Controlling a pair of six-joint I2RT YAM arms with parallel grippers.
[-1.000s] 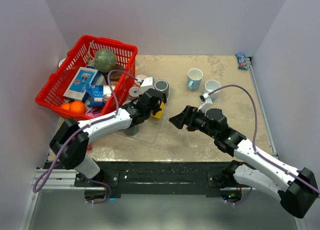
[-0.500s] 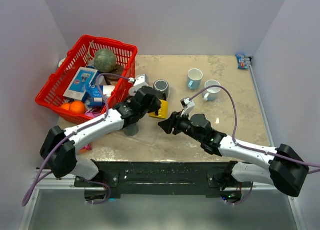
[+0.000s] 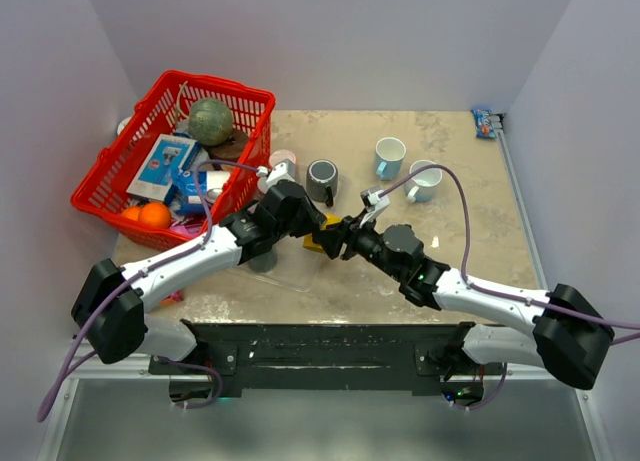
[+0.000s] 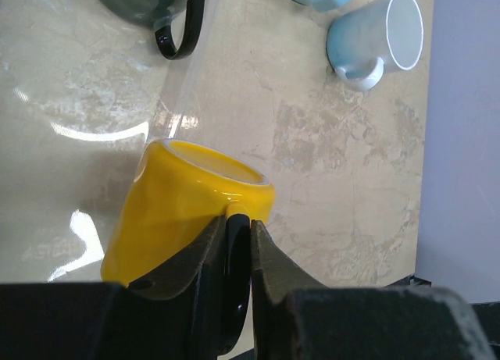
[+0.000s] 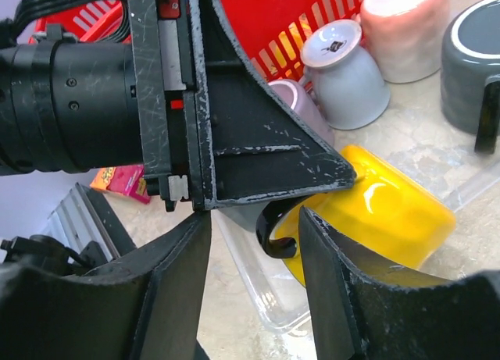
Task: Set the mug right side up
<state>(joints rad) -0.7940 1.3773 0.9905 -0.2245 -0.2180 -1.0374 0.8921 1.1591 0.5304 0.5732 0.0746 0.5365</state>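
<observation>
Right arm has swung in since a second ago. Back then you had the right fingers well apart from the left fingers, spread wide; now they are narrower and right at the mug. The left pinch is unchanged, and the mug has come a little nearer the bases.

Hard to see:
- From the top, both sets of fingers cover the mug, so you only get a yellow sliver.
- In the right wrist view the left arm blocks the mug's mouth.

Where the mug lies:
- The left fingers are closed on its black handle, one on each side.
- The mug is tilted, mouth pointing away from the left wrist camera.
- The right fingers straddle the handle end, with the handle loop in the gap and the yellow body just behind the right-hand one.
- It sits mid-bench between the two arms.

Beyond it is the grey mug, farther right are two blue mugs, and far left is the basket.
</observation>
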